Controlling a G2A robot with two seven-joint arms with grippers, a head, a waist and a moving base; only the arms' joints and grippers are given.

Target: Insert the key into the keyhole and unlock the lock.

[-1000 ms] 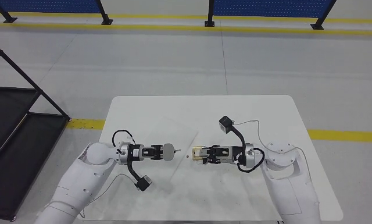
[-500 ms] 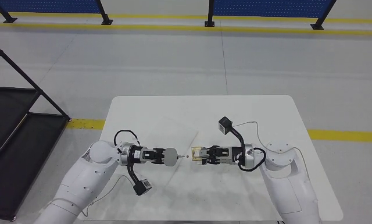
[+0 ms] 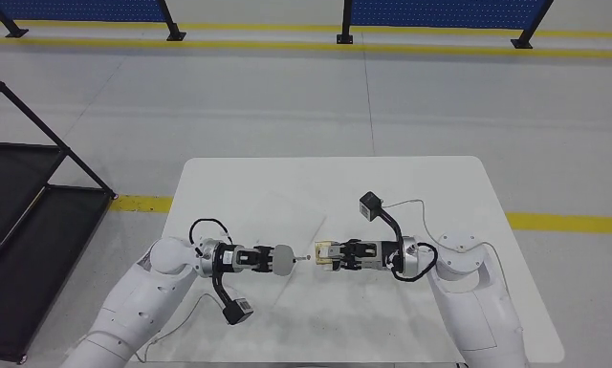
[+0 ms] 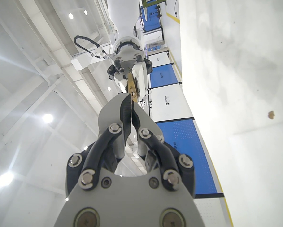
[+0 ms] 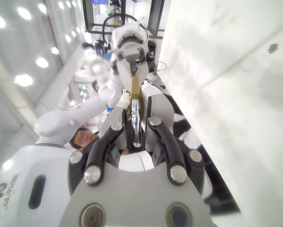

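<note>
Probably a robotics test hall: blue fence panels [image 3: 440,5], yellow floor lines [image 3: 559,221], high ceiling [image 4: 25,72].

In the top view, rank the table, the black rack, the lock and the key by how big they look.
1. table, by far the largest.
2. black rack, though the picture's edge cuts it off.
3. lock, held in the right hand.
4. key, a thin sliver past the left hand.

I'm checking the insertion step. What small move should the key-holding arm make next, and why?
Probably ease the left gripper straight toward the lock: the tip of the key sits just short of the lock's face, roughly in line with it, while the right gripper holds the lock.
</note>
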